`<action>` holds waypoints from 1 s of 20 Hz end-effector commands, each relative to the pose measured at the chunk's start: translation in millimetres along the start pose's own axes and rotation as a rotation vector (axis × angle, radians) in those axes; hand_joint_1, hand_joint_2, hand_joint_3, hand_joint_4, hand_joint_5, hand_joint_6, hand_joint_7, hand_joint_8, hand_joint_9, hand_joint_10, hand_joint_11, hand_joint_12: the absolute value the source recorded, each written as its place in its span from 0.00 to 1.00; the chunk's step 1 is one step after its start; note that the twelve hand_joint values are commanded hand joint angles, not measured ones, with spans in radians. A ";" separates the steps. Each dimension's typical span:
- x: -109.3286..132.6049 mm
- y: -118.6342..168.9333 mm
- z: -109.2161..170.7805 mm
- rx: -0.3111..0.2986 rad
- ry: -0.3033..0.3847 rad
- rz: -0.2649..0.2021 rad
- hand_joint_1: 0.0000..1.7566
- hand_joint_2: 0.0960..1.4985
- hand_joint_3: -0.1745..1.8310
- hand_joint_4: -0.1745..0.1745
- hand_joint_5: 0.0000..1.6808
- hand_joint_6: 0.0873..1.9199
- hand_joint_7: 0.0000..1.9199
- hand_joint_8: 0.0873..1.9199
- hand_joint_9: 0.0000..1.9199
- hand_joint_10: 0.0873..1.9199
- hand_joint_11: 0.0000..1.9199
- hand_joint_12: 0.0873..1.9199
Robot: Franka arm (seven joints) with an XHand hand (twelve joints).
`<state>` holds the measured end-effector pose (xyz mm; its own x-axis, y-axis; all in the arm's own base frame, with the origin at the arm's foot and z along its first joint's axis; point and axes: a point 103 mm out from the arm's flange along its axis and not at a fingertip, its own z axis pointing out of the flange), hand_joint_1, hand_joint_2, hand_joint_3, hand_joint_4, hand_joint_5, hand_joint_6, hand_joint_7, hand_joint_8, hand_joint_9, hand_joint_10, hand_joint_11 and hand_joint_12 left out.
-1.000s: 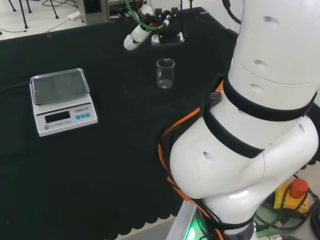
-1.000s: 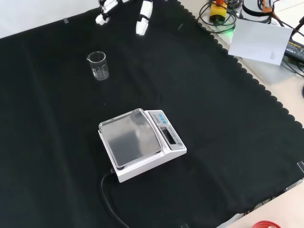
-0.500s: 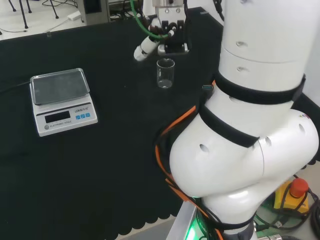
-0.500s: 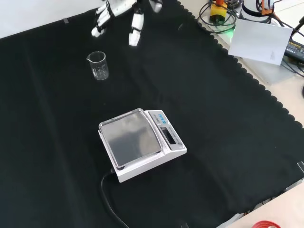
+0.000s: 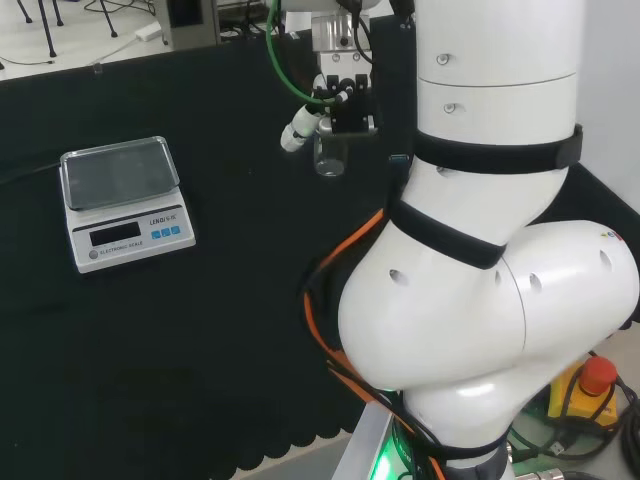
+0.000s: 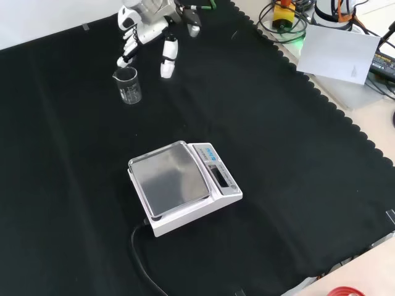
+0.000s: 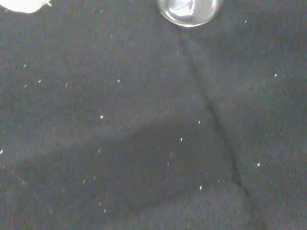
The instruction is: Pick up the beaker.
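A small clear glass beaker (image 6: 128,86) stands upright on the black cloth; in the head view the beaker (image 5: 329,160) is partly behind the hand. The black and white hand (image 6: 148,31) hovers just above and behind it in the front view, fingers (image 6: 166,60) straight and spread, pointing down toward the cloth, holding nothing. In the head view the hand (image 5: 340,105) sits directly over the beaker's rim, one fingertip (image 5: 297,134) out to its left. The wrist view catches the beaker's round base (image 7: 190,10) close by.
A white electronic scale (image 6: 183,185) with a steel pan sits mid-cloth in the front view, its black cable trailing toward the near edge; the scale (image 5: 122,201) lies left in the head view. The arm's white links (image 5: 480,260) stand at the right of the head view.
The hand has come down and moved toward the beaker, from well behind it to right above it. The beaker and scale have not moved.
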<state>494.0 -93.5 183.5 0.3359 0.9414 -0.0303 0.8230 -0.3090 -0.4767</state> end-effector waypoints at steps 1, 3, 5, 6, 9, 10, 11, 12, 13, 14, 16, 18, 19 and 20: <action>-11.3 13.2 -22.1 -0.034 -0.009 0.032 0.33 0.46 0.07 0.64 0.05 0.00 0.06 0.34 0.12 0.41 0.00 0.79; -12.7 20.2 -33.4 -0.046 -0.011 0.038 0.33 0.46 0.07 0.64 0.05 0.00 0.06 0.34 0.12 0.41 0.00 0.79; -14.2 27.9 -40.7 -0.050 -0.014 0.047 0.33 0.46 0.07 0.64 0.05 0.00 0.06 0.34 0.12 0.41 0.00 0.78; -15.6 31.3 -42.0 -0.050 -0.013 0.050 0.33 0.46 0.07 0.64 0.05 0.00 0.06 0.34 0.12 0.41 0.00 0.78; -23.1 40.9 -37.4 -0.028 -0.027 0.062 0.33 0.46 0.07 0.64 0.05 0.00 0.06 0.34 0.12 0.41 0.00 0.78; -25.8 44.6 -33.2 -0.015 -0.030 0.069 0.33 0.46 0.07 0.65 0.04 0.00 0.06 0.34 0.12 0.41 0.00 0.78; -24.2 49.1 -28.1 -0.003 -0.032 0.080 0.33 0.46 0.07 0.65 0.04 0.00 0.06 0.34 0.12 0.41 0.00 0.78; -27.9 52.5 -22.2 0.008 -0.032 0.089 0.33 0.46 0.07 0.65 0.04 0.00 0.05 0.33 0.12 0.41 0.00 0.78; -31.7 55.3 -16.7 0.018 -0.027 0.093 0.33 0.46 0.07 0.65 0.04 0.00 0.05 0.33 0.11 0.41 0.00 0.78; -34.3 58.1 -10.7 0.029 -0.024 0.096 0.32 0.46 0.07 0.65 0.04 0.00 0.05 0.33 0.11 0.41 0.00 0.78; -37.2 62.3 0.4 0.048 -0.015 0.096 0.32 0.46 0.07 0.65 0.04 0.00 0.05 0.33 0.11 0.41 0.00 0.78; -35.9 66.2 9.2 0.069 -0.018 0.097 0.31 0.45 0.06 0.66 0.03 0.00 0.05 0.33 0.11 0.41 0.00 0.78; -34.2 68.6 12.6 0.079 -0.023 0.097 0.31 0.45 0.06 0.66 0.03 0.00 0.05 0.33 0.11 0.41 0.00 0.78; -32.3 71.1 15.3 0.086 -0.027 0.099 0.31 0.44 0.06 0.66 0.03 0.00 0.04 0.33 0.10 0.41 0.00 0.78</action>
<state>534.2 -139.9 158.0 0.3901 0.9161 -0.0922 0.7755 -0.3809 -0.5036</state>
